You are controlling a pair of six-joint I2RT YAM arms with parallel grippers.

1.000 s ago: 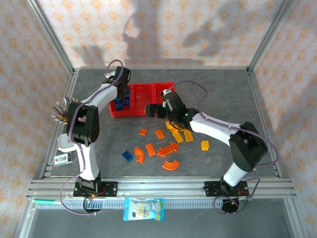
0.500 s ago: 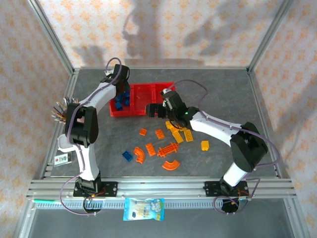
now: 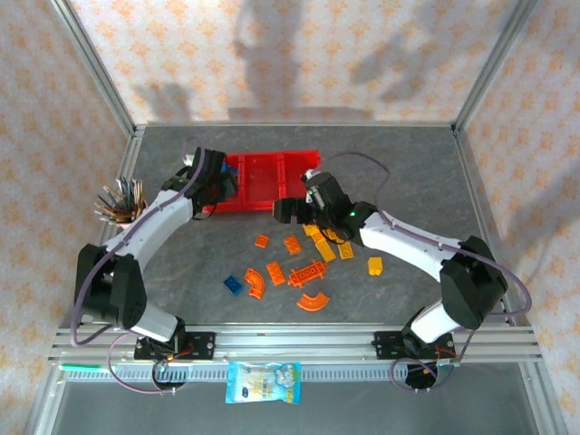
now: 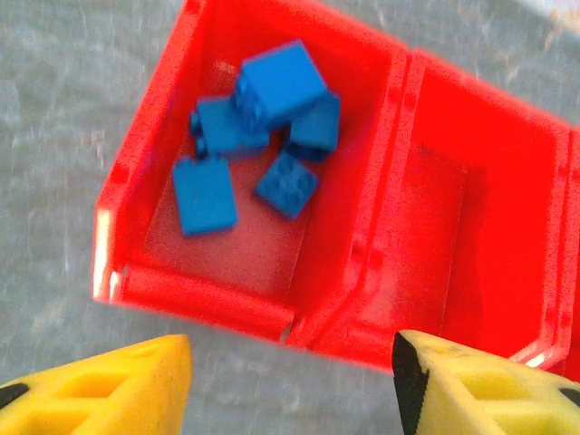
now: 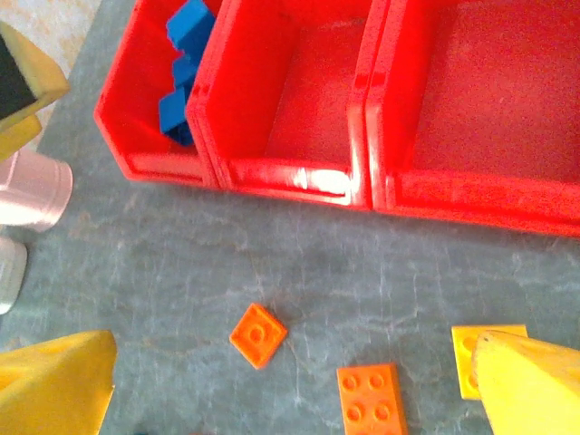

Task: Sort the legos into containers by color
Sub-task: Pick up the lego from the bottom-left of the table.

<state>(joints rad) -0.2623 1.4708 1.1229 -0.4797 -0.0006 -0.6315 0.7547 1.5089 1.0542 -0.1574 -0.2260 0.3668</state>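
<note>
Blue legos (half hidden) behind tray wall

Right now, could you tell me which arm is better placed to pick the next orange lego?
Right, probably: the right claw, open, hovers over loose orange legos. The left claw, also open, hangs at the tray beside the blue legos, away from those.

containers: red translucent tray, three square compartments in a row, upright.
blue legos: small heap — left compartment.
orange legos, yellow legos: scattered flat on table — near tray.
</note>
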